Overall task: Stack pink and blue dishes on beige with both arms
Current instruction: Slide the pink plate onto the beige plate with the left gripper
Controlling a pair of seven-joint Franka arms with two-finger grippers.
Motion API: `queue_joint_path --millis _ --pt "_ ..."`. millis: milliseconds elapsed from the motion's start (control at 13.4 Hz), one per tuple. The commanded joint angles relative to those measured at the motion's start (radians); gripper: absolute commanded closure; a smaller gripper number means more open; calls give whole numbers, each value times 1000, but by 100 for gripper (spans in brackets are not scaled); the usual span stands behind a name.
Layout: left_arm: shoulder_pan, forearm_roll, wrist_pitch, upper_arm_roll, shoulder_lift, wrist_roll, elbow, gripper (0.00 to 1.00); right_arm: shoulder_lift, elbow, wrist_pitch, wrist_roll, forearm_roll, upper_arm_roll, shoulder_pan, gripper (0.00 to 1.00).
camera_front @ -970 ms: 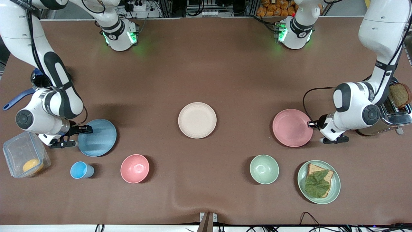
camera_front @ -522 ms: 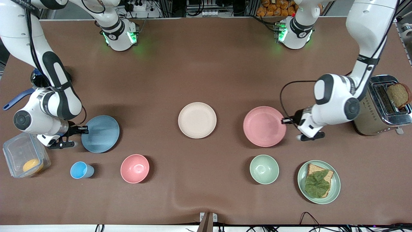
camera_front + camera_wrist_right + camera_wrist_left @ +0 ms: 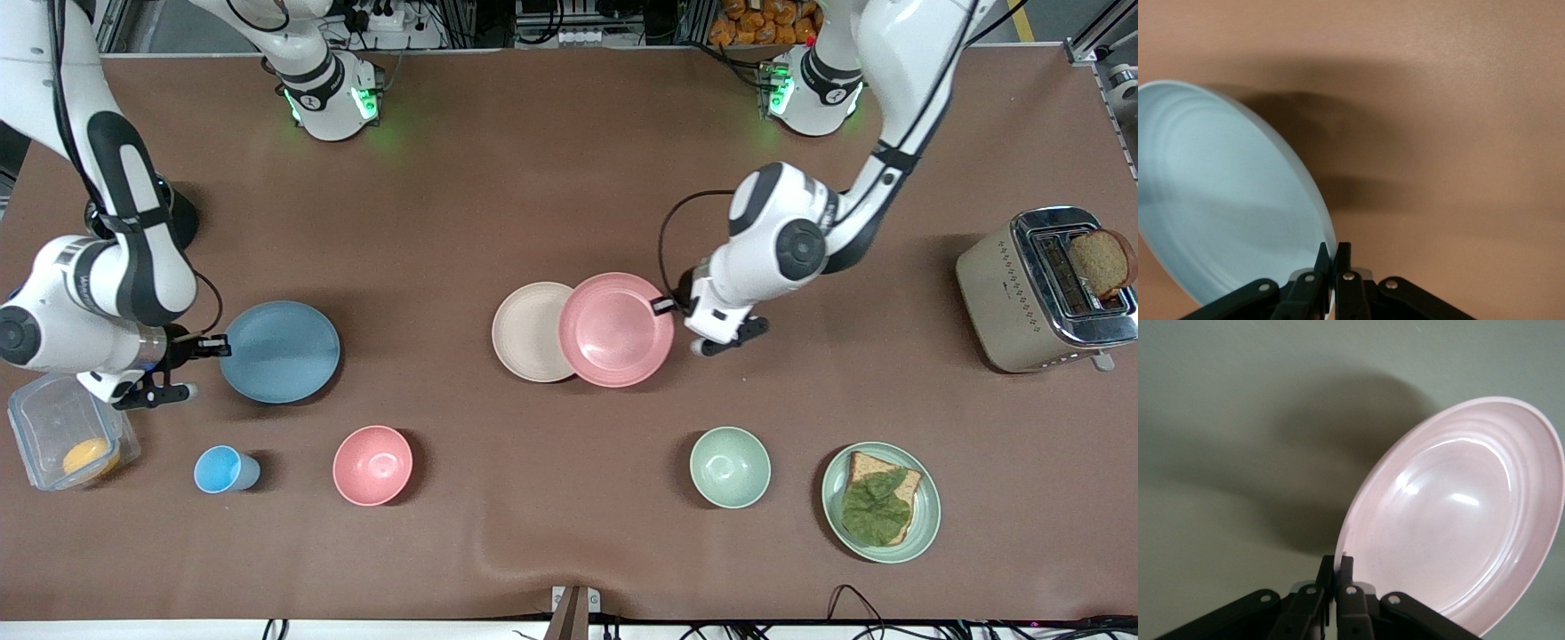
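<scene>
The beige plate [image 3: 526,331] lies flat at the table's middle. The pink plate [image 3: 615,330] [image 3: 1458,513] hangs in the air, overlapping the beige plate's edge on the side toward the left arm's end. My left gripper [image 3: 665,305] [image 3: 1337,564] is shut on its rim. The blue plate [image 3: 281,351] [image 3: 1218,200] is lifted above the table toward the right arm's end. My right gripper [image 3: 216,348] [image 3: 1332,251] is shut on its rim.
A blue cup [image 3: 220,469], a deep pink bowl [image 3: 372,465], a green bowl [image 3: 730,467] and a green plate with bread and lettuce [image 3: 880,502] stand nearer the front camera. A clear box [image 3: 67,431] sits by the right arm. A toaster [image 3: 1040,289] stands at the left arm's end.
The left arm has carried the pink plate from near the toaster across to the beige plate's edge. The right arm has lifted the blue plate and shifted it slightly toward the middle.
</scene>
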State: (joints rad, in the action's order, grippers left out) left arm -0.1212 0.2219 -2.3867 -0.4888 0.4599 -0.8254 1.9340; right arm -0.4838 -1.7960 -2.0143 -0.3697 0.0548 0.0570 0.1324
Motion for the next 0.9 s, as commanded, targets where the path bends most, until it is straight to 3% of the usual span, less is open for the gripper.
queue_joint_path --millis 0,448,672,821 --pt "-76 2 -89 15 46 -70 -15 100 19 55 123 -38 20 -14 9 100" --pt "-156 -99 -222 21 120 -92 -18 100 59 64 331 -38 218 -12 4 100" --pt "-187 -121 -253 26 163 -93 -49 100 48 61 339 -37 232 -14 -5 100" --pt "-233 -121 -253 65 186 -93 -88 100 45 61 338 -34 235 -14 -8 100"
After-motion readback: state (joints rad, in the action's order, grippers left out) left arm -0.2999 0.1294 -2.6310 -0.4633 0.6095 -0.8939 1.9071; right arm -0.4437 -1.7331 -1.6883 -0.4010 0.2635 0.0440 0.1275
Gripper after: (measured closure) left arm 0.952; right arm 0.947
